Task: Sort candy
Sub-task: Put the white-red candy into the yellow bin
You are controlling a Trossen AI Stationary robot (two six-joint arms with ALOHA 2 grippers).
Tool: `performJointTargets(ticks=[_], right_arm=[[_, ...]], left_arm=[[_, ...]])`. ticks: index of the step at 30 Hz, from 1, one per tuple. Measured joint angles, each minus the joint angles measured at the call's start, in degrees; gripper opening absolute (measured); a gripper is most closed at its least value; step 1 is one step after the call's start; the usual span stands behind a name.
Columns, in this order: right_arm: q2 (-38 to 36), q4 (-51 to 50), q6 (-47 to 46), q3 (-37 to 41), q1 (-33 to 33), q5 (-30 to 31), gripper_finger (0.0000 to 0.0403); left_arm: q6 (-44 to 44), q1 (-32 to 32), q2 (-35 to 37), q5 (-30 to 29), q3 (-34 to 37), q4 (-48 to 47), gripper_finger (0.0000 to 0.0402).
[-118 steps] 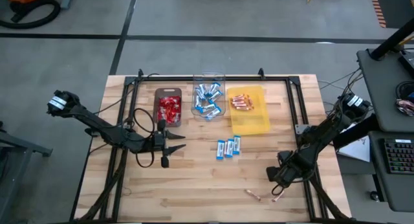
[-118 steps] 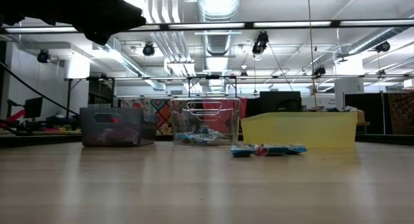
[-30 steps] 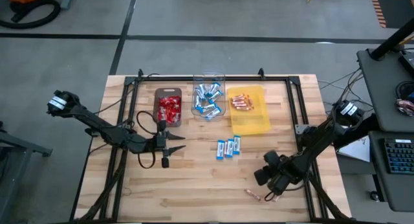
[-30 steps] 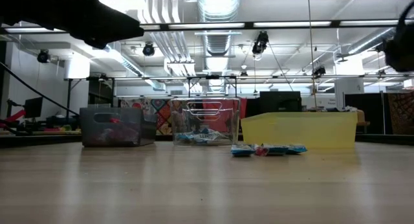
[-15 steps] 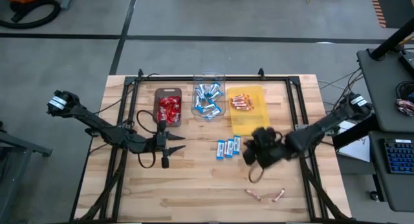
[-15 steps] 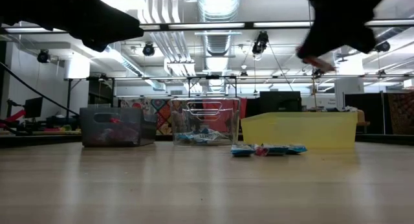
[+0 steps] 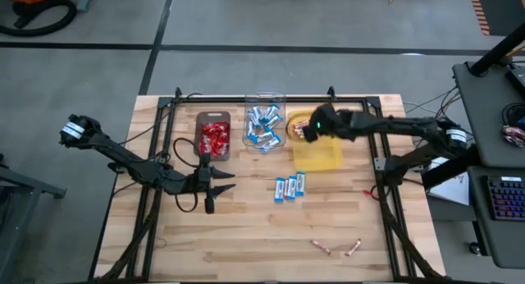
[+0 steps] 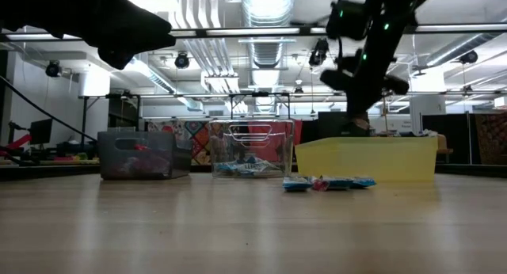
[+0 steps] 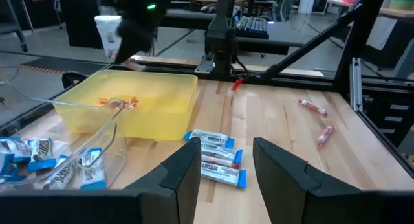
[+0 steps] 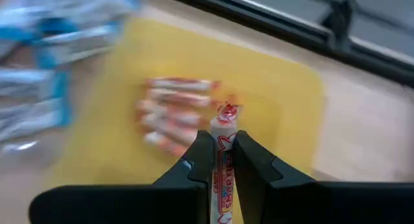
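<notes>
Dark slender arms [image 7: 123, 157], green indicator light [image 7: 317, 125]

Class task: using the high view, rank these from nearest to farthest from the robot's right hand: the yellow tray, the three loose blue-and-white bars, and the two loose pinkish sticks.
The right hand is above the table's back.
1. Yellow tray: directly under it.
2. Blue-and-white bars: mid-table.
3. Pinkish sticks: near the front edge.

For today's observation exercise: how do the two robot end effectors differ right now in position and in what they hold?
The right end effector hangs over the yellow plastic tray, while the left end effector waits over bare wooden table. The right grips a thin pinkish-copper candy stick; the left is open and empty. Both are dark and two-fingered.
</notes>
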State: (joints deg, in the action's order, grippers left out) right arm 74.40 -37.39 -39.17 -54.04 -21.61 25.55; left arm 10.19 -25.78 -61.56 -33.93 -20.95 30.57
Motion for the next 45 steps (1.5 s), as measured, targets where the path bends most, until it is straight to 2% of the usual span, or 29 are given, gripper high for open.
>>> performJointTargets(ticks=[4,8,14,20,23,28,35,41,45], right_arm=[[3.3,0.1,2.5,0.0,-8.1,-6.1,0.0031],[6.2,0.4,3.6,0.0,-11.5,-7.2,0.0060],[7.5,1.0,5.9,0.0,-11.9,-6.6,0.0116],[6.5,0.8,6.3,-1.4,-11.2,-6.5,0.0123],[5.3,0.4,6.6,-3.3,-9.5,-8.3,0.0125],[2.4,0.4,7.7,-6.7,-3.2,-14.0,0.0125],[1.4,0.4,8.5,-9.1,12.9,-17.1,0.0116],[2.7,0.4,3.8,-9.4,25.8,-17.1,0.0109],[2.9,0.4,-3.1,-8.8,32.7,-18.3,0.0122]], left_arm=[[0.0,0.0,0.0,0.0,0.0,0.0,0.0125],[0.0,0.0,0.0,0.0,0.0,0.0,0.0125],[0.0,0.0,0.0,-0.1,0.0,0.0,0.0125],[0.0,0.0,0.0,-0.1,0.0,0.0,0.0125],[0.6,0.0,0.0,-0.1,0.0,0.0,0.0125],[1.9,0.0,0.0,-0.1,0.0,0.0,0.0125],[2.6,0.0,0.0,-0.1,0.0,0.0,0.0125],[2.6,0.0,0.0,0.0,0.0,0.0,0.0125],[2.6,0.0,0.0,0.0,0.0,0.1,0.0125]])
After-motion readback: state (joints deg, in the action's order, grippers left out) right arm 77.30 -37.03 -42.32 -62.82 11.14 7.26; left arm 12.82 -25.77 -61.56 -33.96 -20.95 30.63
